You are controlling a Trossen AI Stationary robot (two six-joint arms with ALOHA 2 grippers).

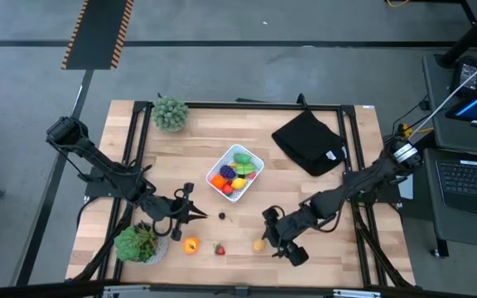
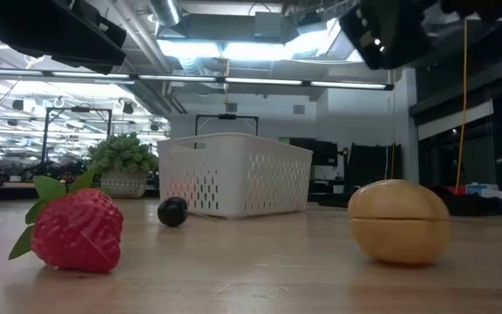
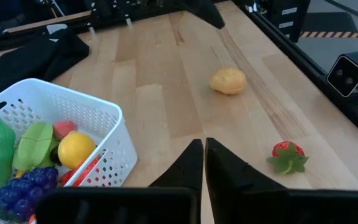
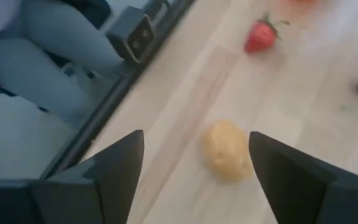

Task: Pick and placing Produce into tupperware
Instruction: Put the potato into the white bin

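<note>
The white tupperware (image 1: 248, 155) sits mid-table and holds several toy produce pieces: purple grapes, yellow, green and red ones (image 3: 74, 148). A tan potato-like piece (image 1: 259, 244), a strawberry (image 1: 219, 248), an orange fruit (image 1: 190, 245) and a small dark berry (image 1: 222, 216) lie on the wood near the near edge. My right gripper (image 4: 196, 137) is open and hovers well above the tan piece (image 4: 227, 150), apart from it. My left gripper (image 1: 201, 213) is shut, pointing toward the table's right beside the dark berry.
A black cloth (image 1: 309, 141) lies on the far right part of the table. One bushy potted plant (image 1: 171, 113) stands at the far left, another (image 1: 139, 242) at the near left beside my left arm. A person's legs (image 4: 55, 43) show beyond the near edge.
</note>
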